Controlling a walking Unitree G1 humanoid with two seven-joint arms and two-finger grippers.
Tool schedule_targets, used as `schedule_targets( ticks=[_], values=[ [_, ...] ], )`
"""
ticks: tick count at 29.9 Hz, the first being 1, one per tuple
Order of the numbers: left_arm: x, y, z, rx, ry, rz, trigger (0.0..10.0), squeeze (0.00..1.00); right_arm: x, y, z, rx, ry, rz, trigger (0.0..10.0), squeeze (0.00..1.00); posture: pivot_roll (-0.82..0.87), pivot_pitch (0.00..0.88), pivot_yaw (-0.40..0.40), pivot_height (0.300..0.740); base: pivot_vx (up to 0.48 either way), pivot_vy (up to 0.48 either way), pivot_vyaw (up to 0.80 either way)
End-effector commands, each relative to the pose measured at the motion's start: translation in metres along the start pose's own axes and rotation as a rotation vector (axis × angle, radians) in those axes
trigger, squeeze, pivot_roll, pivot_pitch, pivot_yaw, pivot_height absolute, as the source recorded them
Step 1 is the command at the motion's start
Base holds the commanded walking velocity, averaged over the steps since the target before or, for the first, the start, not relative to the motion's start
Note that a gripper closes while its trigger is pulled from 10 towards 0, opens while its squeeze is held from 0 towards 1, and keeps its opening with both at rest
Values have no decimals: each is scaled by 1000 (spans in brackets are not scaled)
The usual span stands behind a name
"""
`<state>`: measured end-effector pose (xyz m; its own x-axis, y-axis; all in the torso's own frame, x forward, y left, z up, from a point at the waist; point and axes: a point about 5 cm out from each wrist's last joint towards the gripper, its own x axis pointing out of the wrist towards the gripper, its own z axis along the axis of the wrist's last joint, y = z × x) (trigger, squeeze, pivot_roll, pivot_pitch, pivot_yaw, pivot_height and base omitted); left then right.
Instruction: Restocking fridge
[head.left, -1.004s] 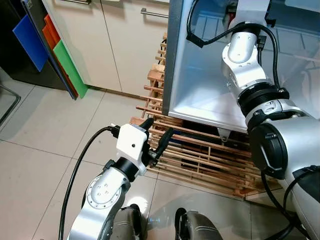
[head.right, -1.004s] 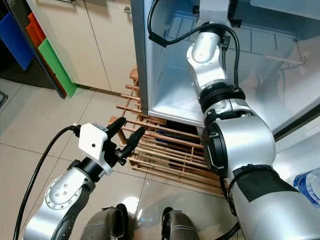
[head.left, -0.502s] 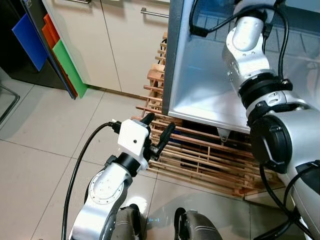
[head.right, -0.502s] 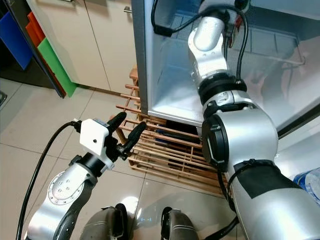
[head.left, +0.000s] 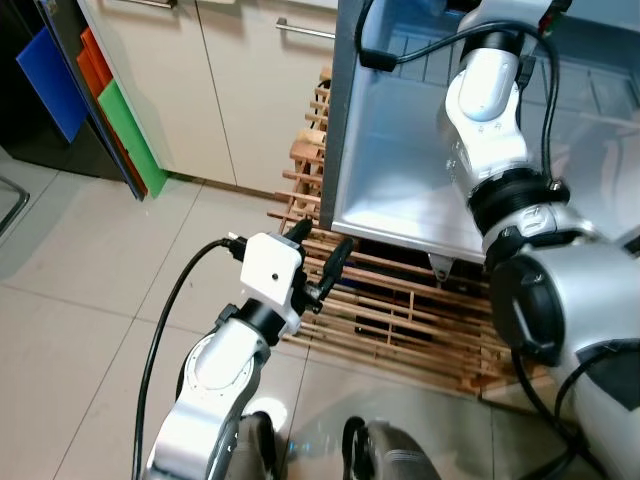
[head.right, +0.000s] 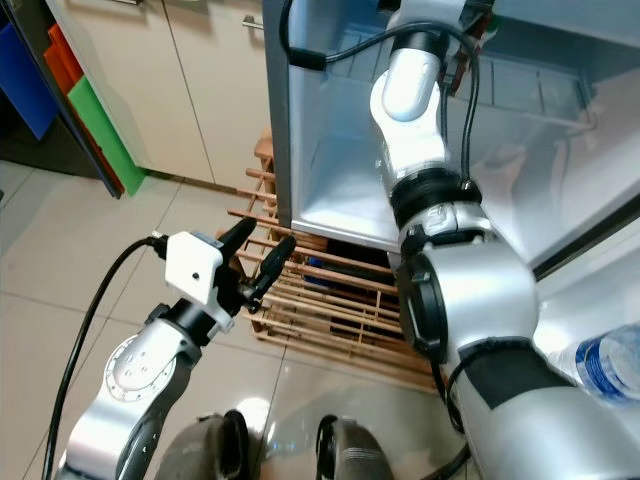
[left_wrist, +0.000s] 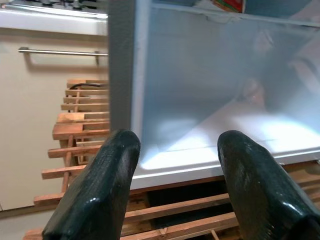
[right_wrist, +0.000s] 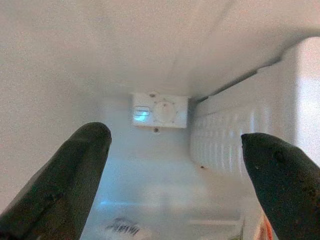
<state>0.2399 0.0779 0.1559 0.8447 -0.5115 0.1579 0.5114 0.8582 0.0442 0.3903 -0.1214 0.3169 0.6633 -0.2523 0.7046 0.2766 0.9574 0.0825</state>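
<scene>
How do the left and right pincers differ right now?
Place: the left pincer hangs low outside the fridge, over the wooden rack; the right pincer is up inside the fridge, facing the thermostat dial.
Spread: the right pincer's fingers stand wider apart than the left pincer's.
Shared: both are open and hold nothing.
</scene>
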Motion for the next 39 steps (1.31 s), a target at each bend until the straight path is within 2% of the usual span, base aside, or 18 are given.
schedule_targets(
  ticks=[1, 3, 6, 8, 9, 12, 14, 16, 17, 19, 22, 23, 26, 27, 29, 32, 38, 39],
  values=[
    [1, 1, -2, -22, -1, 2, 10000, 0, -10, -1, 11, 28, -56, 10, 10000, 0, 72, 156, -70, 740, 0, 0, 0],
    [6, 1, -2, -31, -14, -18, 10000, 0, -29, -11, 24, 34, -103, 47, 10000, 0, 33, 138, -62, 740, 0, 0, 0],
    [13, 4, -4, -26, -13, -28, 10000, 0, -36, -20, 31, 20, -139, 65, 10000, 0, 1, 117, -54, 740, 0, 0, 0],
    [15, 5, -4, -26, -13, -28, 10000, 0, -38, -23, 32, 16, -139, 69, 10000, 0, -6, 111, -52, 740, 0, 0, 0],
    [20, 8, -7, -23, 0, -9, 10000, 0, -50, -32, 28, -1, -114, 91, 10000, 0, -36, 85, -37, 740, 0, 0, 0],
    [26, 15, -10, -27, 29, 27, 10000, 0, -66, -39, 22, -19, -71, 138, 10000, 0, -53, 72, -28, 740, 0, 0, 0],
    [30, 24, -13, -47, 50, 55, 10000, 0, -85, -40, 13, -19, 4, 236, 10000, 0, -71, 58, -18, 740, 0, 0, 0],
    [29, 33, -14, -72, 53, 82, 10000, 0, -112, -49, -7, 40, 215, 275, 10000, 0, -93, 52, -3, 740, 0, 0, 0],
    [29, 33, -14, -72, 53, 82, 10000, 0, -112, -49, -7, 40, 215, 275, 10000, 0, -93, 52, -3, 740, 0, 0, 0],
    [28, 40, -15, -73, 60, 107, 10000, 0, -142, -68, -26, 54, 388, 257, 10000, 0, -117, 51, 8, 740, 0, 0, 0],
    [28, 40, -15, -73, 60, 107, 10000, 0, -142, -68, -26, 54, 388, 257, 10000, 0, -117, 51, 8, 740, 0, 0, 0],
    [29, 42, -16, -73, 61, 114, 10000, 0, -155, -77, -31, 48, 450, 242, 10000, 0, -121, 52, 10, 740, 0, 0, 0],
    [25, 51, -12, -36, 71, 157, 10000, 0, -208, -128, -45, -97, 620, 175, 10000, 0, -147, 71, 23, 740, 0, 0, 0],
    [23, 53, -12, -26, 74, 166, 10000, 0, -216, -137, -44, -125, 647, 171, 10000, 0, -147, 71, 23, 740, 0, 0, 0],
    [23, 54, -12, -22, 76, 171, 10000, 0, -220, -140, -43, -134, 660, 171, 10000, 0, -147, 71, 23, 740, 0, 0, 0],
    [10, 57, -7, 43, 90, 162, 10000, 0, -242, -156, -39, -192, 724, 169, 10000, 0, -156, 94, 35, 740, 0, 0, 0],
    [15, 56, -10, 60, 94, 156, 10000, 0, -244, -158, -50, -206, 753, 132, 10000, 0, -132, 74, 41, 740, 0, 0, 0],
    [24, 59, -10, 37, 88, 170, 10000, 0, -237, -147, -54, -182, 735, 144, 10000, 0, -111, 81, 53, 740, 0, 0, 0]
  ],
)
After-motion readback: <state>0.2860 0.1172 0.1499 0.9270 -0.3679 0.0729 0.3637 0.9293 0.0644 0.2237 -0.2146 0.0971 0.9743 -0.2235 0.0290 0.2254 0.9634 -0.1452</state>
